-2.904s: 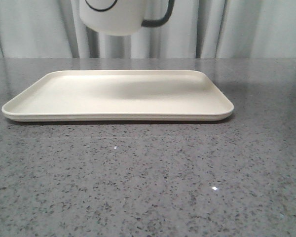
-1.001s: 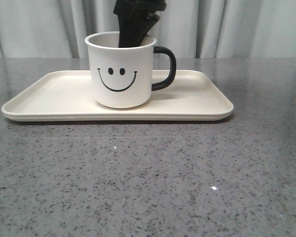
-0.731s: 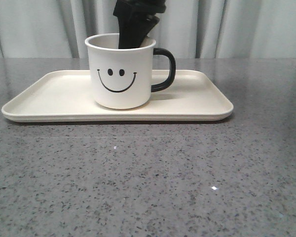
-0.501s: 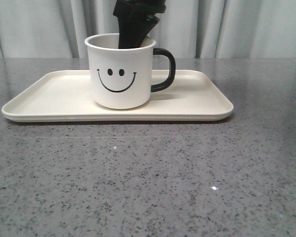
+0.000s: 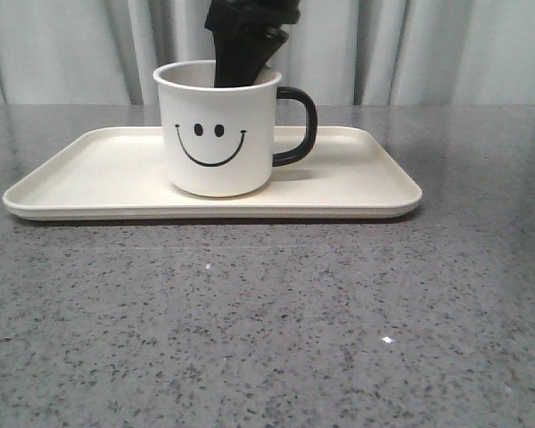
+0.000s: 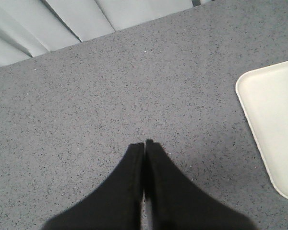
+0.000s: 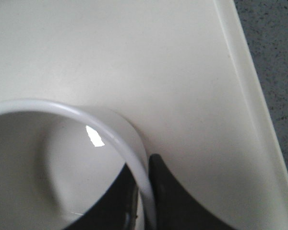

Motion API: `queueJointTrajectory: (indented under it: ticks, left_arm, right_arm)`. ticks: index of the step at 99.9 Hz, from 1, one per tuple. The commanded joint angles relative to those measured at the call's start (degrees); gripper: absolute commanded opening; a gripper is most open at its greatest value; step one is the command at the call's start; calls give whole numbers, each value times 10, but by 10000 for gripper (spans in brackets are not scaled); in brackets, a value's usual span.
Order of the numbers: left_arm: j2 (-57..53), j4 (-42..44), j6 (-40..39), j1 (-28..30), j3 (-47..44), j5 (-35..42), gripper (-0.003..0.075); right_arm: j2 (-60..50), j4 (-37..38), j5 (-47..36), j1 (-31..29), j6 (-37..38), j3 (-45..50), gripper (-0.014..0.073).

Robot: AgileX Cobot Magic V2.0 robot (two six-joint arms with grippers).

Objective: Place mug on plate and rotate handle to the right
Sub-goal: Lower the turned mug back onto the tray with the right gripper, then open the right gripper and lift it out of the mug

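Observation:
The white mug [image 5: 218, 134] with the black smiley face stands upright on the cream plate [image 5: 98, 178], about at its middle. Its black handle [image 5: 301, 125] points to the right. My right gripper [image 5: 245, 53] comes down from above, one finger inside the mug and one outside, shut on the rim at the back. In the right wrist view the gripper [image 7: 145, 182] pinches the mug's rim [image 7: 86, 117] over the plate [image 7: 158, 72]. My left gripper [image 6: 145, 143] is shut and empty over the grey table, beside a corner of the plate [image 6: 273, 105].
The speckled grey table [image 5: 267, 339] stretches in front of the plate. A pale curtain [image 5: 446, 45] hangs behind the table's far edge.
The mug, held high above the plate 2.9 s ago, now stands on it. Over the last second it has barely moved.

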State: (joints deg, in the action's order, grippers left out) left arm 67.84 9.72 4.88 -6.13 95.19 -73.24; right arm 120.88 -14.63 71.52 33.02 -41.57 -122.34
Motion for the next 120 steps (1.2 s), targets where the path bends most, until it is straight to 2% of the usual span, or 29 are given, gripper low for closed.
queueJointTrajectory:
  ticks: [1,53,93,120]
  left_arm:
    - [-11,2,-7,1,13,10,-20]
    - [-11,2,-7,1,13,10,-20]
    - [-11,2,-7,1,13,10,-20]
    - [-11,2,-7,1,13,10,-20]
  right_arm:
    - [-32,-10,37,-2,-5,-17,112]
    - [-37,-10,21,-2,-5,-21,122]
    - [-37,-43,30,-2,-5,-90,122]
    - [-64,-54,25,-2,-5,-98,122]
